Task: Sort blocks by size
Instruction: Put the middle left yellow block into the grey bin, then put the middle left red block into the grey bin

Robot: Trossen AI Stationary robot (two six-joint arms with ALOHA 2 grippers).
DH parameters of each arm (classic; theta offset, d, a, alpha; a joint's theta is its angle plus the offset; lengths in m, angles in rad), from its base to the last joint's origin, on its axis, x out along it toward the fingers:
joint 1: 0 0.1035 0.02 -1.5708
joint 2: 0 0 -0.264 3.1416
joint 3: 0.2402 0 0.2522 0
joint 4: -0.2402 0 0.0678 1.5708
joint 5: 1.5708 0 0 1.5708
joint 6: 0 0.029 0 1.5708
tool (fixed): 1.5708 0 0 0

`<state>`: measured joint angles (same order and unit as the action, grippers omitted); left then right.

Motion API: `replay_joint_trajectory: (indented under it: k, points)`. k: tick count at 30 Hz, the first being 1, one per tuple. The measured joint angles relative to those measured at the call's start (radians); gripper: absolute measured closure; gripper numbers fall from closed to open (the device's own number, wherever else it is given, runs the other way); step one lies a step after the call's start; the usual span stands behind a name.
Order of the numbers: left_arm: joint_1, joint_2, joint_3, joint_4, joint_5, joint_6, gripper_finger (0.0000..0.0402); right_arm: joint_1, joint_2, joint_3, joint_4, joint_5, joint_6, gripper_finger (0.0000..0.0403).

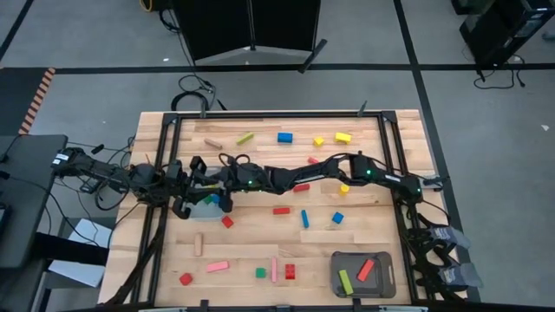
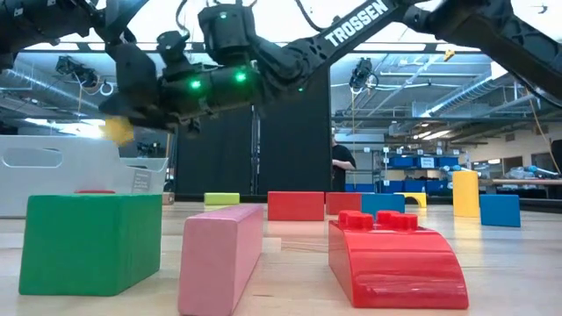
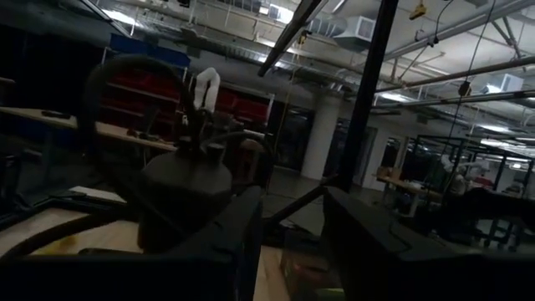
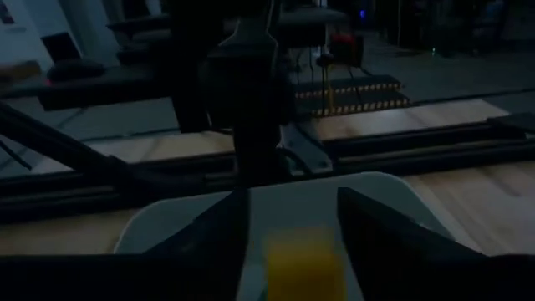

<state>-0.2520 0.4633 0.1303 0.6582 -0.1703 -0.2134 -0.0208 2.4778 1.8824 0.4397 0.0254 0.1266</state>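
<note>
My right gripper (image 4: 292, 230) hangs over the pale grey tray (image 1: 206, 211) at the table's left, its fingers apart. A yellow block (image 4: 301, 257) shows blurred between its fingertips, above the tray's floor (image 4: 167, 230); the low view shows it as a yellow blur (image 2: 117, 130) above the tray (image 2: 70, 175). My left gripper (image 3: 292, 242) is open and empty beside the tray's left side (image 1: 186, 198). Several blocks lie flat on the table, among them a blue cube (image 1: 284, 137), a green bar (image 1: 245, 138) and a red bar (image 1: 281, 211). My right gripper has the yellow block between its fingertips (image 4: 226, 230), but the block is blurred. I cannot tell whether the fingers touch it. The fingers slant down toward the tray.
A dark grey tray (image 1: 386, 277) at the near right holds a red bar (image 1: 365, 269) and a green bar (image 1: 345, 281). A green cube (image 2: 88, 241), a pink bar (image 2: 219, 254) and a red piece (image 2: 395, 259) lie near the front edge. A black frame rail (image 1: 260, 113) rims the table.
</note>
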Motion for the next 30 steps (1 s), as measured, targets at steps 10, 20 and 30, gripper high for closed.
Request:
replay_joint_trajectory:
  k: [10, 20, 30]
  points:
    - [0.000, 0.000, 0.000, -0.007, 0.035, 0.002, 0.0265, 0.010, -0.100, -0.092, 0.075, 0.134, -0.127, 0.0147]
    - [0.000, 0.000, 0.000, -0.045, 0.009, 0.002, 0.0265, 0.008, -0.438, -0.650, 0.363, 0.247, -0.141, 0.0180]
    - [0.000, 0.051, 0.000, -0.120, -0.187, -0.028, 0.0265, 0.093, -0.990, -1.140, 0.363, 0.480, -0.236, 0.0183]
